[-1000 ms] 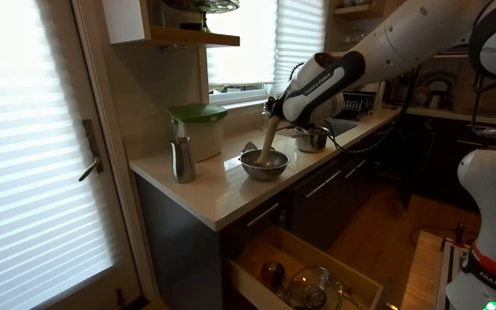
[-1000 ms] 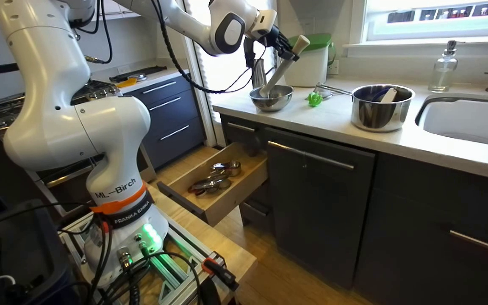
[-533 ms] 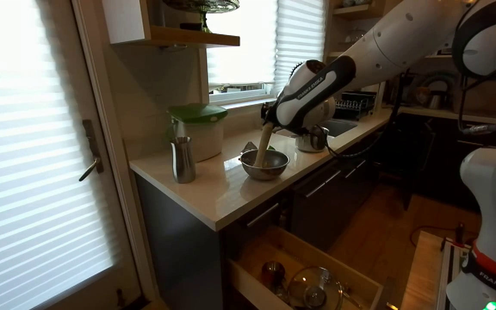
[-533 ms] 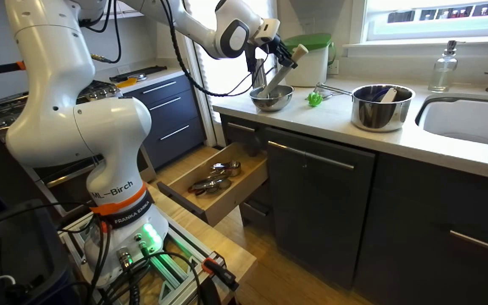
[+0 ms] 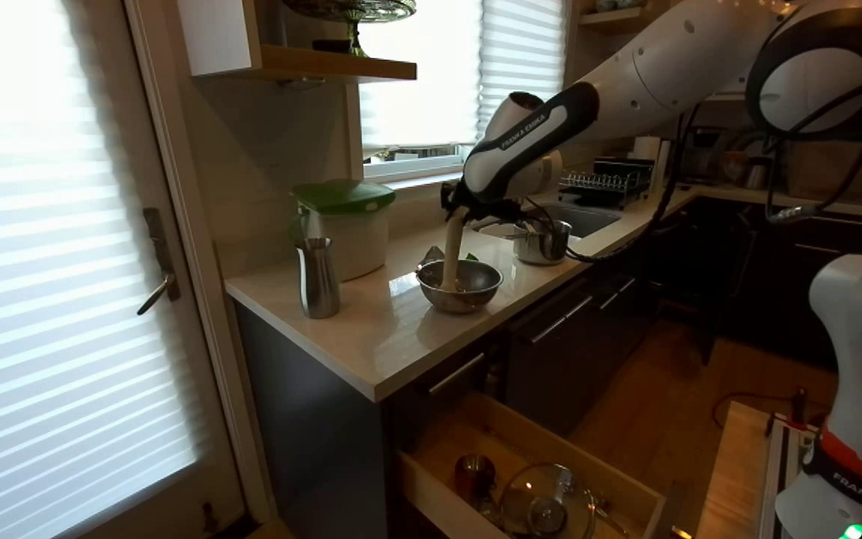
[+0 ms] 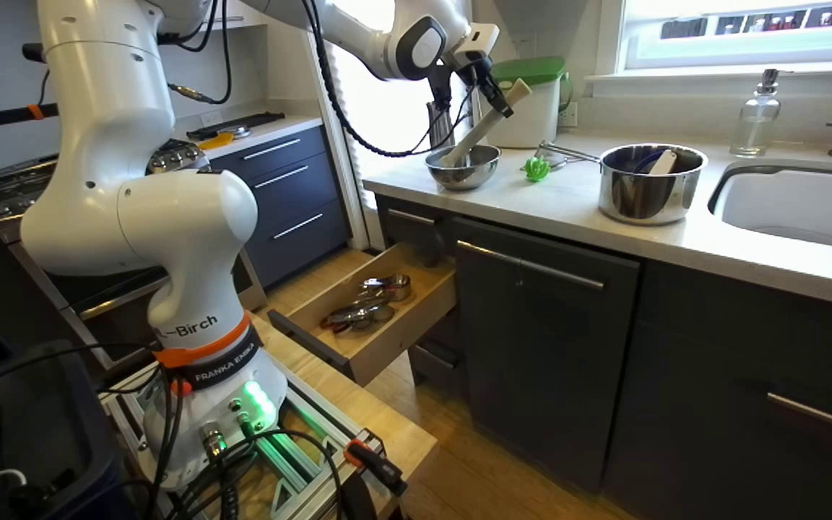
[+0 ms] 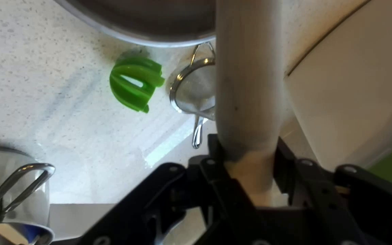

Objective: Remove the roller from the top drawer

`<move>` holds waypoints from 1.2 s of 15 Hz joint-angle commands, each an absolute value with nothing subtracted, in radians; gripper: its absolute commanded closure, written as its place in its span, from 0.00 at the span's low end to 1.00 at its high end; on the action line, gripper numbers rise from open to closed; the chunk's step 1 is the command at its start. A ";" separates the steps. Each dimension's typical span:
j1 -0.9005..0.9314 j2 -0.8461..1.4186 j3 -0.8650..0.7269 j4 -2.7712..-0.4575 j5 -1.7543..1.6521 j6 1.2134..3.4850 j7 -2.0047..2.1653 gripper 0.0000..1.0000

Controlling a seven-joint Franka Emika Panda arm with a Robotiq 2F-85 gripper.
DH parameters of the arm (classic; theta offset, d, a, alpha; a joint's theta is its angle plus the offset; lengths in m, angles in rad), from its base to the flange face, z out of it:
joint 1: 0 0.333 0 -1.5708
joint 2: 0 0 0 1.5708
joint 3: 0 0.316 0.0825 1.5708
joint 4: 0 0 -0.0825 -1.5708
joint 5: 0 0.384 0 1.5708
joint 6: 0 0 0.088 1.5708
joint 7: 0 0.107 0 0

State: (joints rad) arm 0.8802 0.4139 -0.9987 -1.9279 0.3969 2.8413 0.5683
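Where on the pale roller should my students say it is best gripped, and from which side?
The roller is probably best gripped just below its upper end, coming from above. It slants with its lower end inside the bowl, so its upper part rises clear, and its long, slim shape suits jaws closing across it. The gripper holds it there.

The site was a household-style kitchen. In an exterior view, a white sink (image 6: 806, 196) occupied the right edge of the frame, with a soap dispenser (image 6: 754, 119) behind it. A steel pot (image 6: 643, 191) at upper right and a steel bowl (image 6: 468, 179) at upper centre stood on the countertop (image 6: 557, 193), above dark cabinets (image 6: 734, 361). Near the centre, an open drawer (image 6: 405, 336) contained metal utensils (image 6: 362, 315). At far left, what was probably a stove (image 6: 15, 191) was partly hidden. In an exterior view, a dish rack (image 5: 601, 183) stood at upper right; in the wrist view, a strainer (image 7: 196, 86) lay at upper centre.
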 commanded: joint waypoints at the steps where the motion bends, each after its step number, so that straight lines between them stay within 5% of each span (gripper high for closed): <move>1: 0.697 0.383 -0.805 -1.861 0.287 2.759 0.578 0.87; 6: 0.455 0.395 -0.555 -1.802 0.175 2.724 0.599 0.84; 7: 0.410 0.400 -0.512 -1.786 0.153 2.711 0.607 0.37; 8: 0.373 0.400 -0.475 -1.777 0.133 2.700 0.613 0.36; 13: 0.240 0.407 -0.340 -1.743 0.072 2.666 0.638 0.01; 18: 0.191 0.387 -0.286 -1.743 0.045 2.684 0.644 0.00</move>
State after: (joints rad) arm 0.2305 0.4082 -0.3292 -1.7439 0.0863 2.7006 0.6130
